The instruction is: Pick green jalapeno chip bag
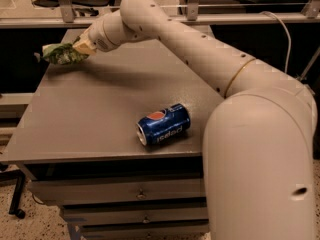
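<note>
Camera view has the gripper (81, 47) out over the far corner of the table (90, 114), at the end of a long reach by the arm (200, 49). It's pinched closed on one end of the bag (61, 53). The rest of the bag pokes out past the fingertips, away from the arm, all crumpled up. The bag looks clear of the tabletop, with a shadow under it, so I'd call the grab done and the lift underway.

The can (164, 124) lies on its side well behind the gripper, back toward the robot's body, nowhere near the action.

To do this bit well, I'd say hold the squeeze steady and go straight up, nice and slow. Foil is slippery and the grip looks like it's only on an edge, so any jerk or fast swing could let it slide out. The bag is also right at the table's corner, so a drop here probably lands on the floor. Maybe bring it back over the table once it's higher.
</note>
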`<state>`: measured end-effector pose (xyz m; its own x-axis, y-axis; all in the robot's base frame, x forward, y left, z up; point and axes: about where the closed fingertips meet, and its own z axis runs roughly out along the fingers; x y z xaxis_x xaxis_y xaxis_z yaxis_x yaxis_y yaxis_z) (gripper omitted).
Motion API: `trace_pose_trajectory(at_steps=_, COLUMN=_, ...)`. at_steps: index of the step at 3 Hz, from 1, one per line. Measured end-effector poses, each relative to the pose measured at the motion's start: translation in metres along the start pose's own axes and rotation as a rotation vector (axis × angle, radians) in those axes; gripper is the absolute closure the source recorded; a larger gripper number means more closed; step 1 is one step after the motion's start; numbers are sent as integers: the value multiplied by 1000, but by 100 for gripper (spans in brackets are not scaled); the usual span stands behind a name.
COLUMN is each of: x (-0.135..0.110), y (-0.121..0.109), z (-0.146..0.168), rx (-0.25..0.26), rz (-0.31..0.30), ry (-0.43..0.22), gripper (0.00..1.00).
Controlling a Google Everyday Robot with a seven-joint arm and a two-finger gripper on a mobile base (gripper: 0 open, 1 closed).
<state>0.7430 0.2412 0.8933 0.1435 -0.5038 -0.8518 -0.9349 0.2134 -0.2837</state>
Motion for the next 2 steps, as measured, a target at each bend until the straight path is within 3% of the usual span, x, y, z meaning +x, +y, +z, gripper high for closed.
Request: trace_pose_trajectory(at_steps=2, x=-82, y=-3, z=-64, rx=57, rz=-53, ry=-250, gripper=100)
